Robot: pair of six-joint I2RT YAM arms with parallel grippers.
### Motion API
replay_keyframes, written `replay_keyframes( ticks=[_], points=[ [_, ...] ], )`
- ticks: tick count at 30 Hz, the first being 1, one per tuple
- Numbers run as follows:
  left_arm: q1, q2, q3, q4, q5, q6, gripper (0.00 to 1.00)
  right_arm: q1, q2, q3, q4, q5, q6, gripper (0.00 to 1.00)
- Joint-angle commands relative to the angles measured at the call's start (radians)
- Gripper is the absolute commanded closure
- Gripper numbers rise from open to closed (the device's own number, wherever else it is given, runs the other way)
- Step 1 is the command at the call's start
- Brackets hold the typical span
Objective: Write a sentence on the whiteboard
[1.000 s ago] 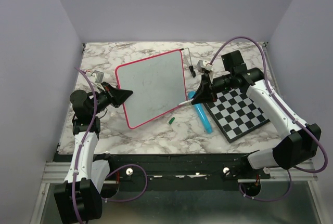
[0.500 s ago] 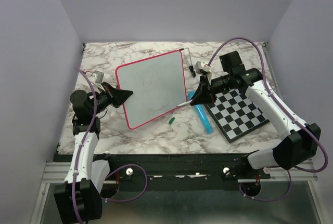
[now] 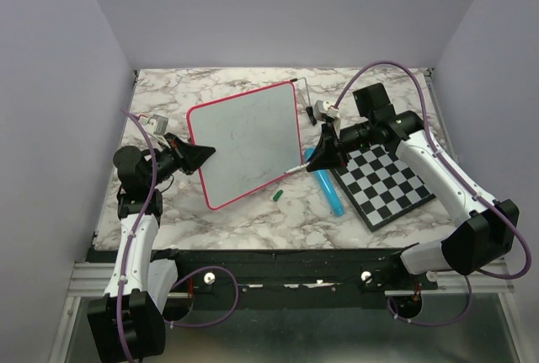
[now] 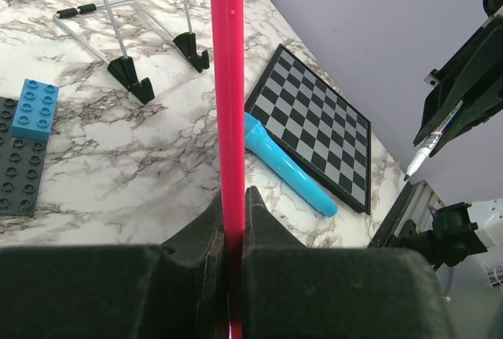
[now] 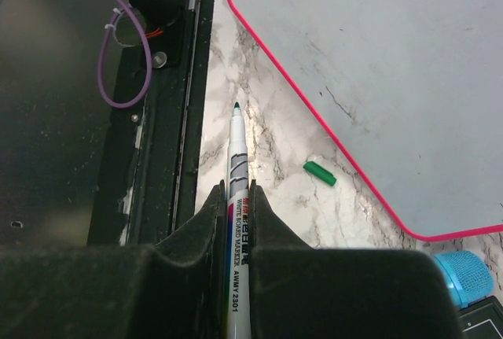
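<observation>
The whiteboard (image 3: 244,140) sits left of centre over the marble table (image 3: 168,85), turned askew. It appears raised at an angle, since the left wrist view shows its frame edge-on with table on both sides; the angle cannot be told. No sentence shows yet, only a few faint thin strokes.

The left gripper (image 4: 234,211) holds the board at its left edge, fingers pinched onto the pink frame. The right gripper (image 5: 236,197) is at the board's near right corner, fingers pressed onto an uncapped marker (image 5: 236,158). The marker's tip is off the writing surface, over bare marble just beyond the frame.

Risks noted:
- A stroke begun from this position would likely mark the table or catch the frame; the tip needs to come over the white surface first.
- The board is held at one edge only. Pen pressure toward the right side, away from that grip, could pivot or flex it and spoil the lettering.
- The marker is held by its barrel alone and may slide back under pressure.

Surroundings: a green cap (image 3: 275,197) lies just near the board's near edge. A blue cylinder (image 3: 328,188) and a checkered board (image 3: 387,179) lie to the right, under the right arm's path. A wire stand (image 4: 127,72), a blue brick (image 4: 38,108) and a dark baseplate (image 4: 12,166) show in the left wrist view, clear of the pen.
</observation>
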Motion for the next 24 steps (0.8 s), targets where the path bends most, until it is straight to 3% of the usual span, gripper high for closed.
replay_keyframes(
  ticks=[1,24],
  points=[
    [-0.005,-0.034,0.007,0.092,-0.007,-0.011,1.0,0.011,-0.003,0.0,0.014,0.021,0.007,0.99],
    [-0.007,-0.033,0.007,0.094,-0.007,-0.011,1.0,0.033,0.018,0.021,0.001,0.036,-0.001,0.99]
  ],
)
